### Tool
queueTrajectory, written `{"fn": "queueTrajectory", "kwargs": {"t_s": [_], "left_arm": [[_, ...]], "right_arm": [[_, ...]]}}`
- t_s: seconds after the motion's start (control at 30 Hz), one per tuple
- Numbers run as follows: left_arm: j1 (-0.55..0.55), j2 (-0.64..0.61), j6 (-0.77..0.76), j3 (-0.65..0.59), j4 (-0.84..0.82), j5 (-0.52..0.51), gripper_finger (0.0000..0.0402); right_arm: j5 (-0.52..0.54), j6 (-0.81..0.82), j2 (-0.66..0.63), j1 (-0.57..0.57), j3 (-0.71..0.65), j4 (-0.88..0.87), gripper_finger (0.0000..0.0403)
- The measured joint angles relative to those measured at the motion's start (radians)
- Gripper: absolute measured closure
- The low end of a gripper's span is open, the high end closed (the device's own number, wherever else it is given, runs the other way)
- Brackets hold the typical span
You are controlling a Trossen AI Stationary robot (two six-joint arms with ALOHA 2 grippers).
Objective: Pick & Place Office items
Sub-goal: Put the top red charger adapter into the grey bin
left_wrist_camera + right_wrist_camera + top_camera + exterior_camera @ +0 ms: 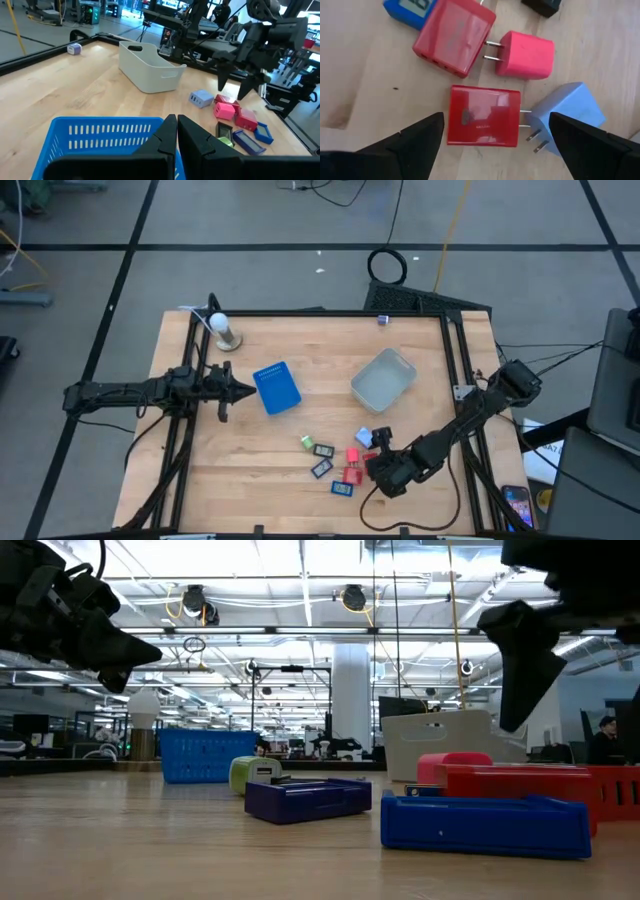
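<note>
The right pincer (492, 137) hangs wide open over a flat red plug block (482, 116) in the office items (340, 460) on the table (250, 450), near-right; the left pincer (240, 391) is clenched shut beside the blue tray (277, 388). The risk, as it looks: a light-blue plug (567, 115) lies just beside the target and two more red plugs close by, so closing fingers could nudge or trap a neighbour. The block is glossy, with prongs towards the blue plug.

A blue tray (277, 389) sat left of centre on the wooden table (270, 440), with a light-grey tub (383, 377) well apart to its right. A white bulb on a stand (222, 330) stood near the far-left corner.
</note>
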Motion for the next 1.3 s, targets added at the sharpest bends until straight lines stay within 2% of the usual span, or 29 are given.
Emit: {"fn": "queueTrajectory", "kwargs": {"t_s": [0.4, 0.53, 0.8, 1.07, 1.3], "left_arm": [[0.0, 0.0, -0.004, 0.0, 0.001, 0.001, 0.0387], [0.0, 0.0, -0.004, 0.0, 0.001, 0.002, 0.0387], [0.0, 0.0, -0.003, 0.0, 0.002, 0.002, 0.0387], [0.0, 0.0, 0.0, 0.0, 0.002, 0.002, 0.0387], [0.0, 0.0, 0.004, 0.0, 0.0, 0.002, 0.0387]], "right_arm": [[-0.005, 0.0, 0.042, 0.0, 0.0, 0.001, 0.0051], [-0.059, 0.006, 0.042, -0.001, -0.03, 0.046, 0.0051], [-0.033, 0.045, 0.04, -0.009, -0.081, 0.092, 0.0051], [-0.035, -0.003, 0.041, -0.016, -0.091, 0.153, 0.0051], [-0.078, -0.007, 0.042, -0.023, -0.091, 0.164, 0.0051]]}}
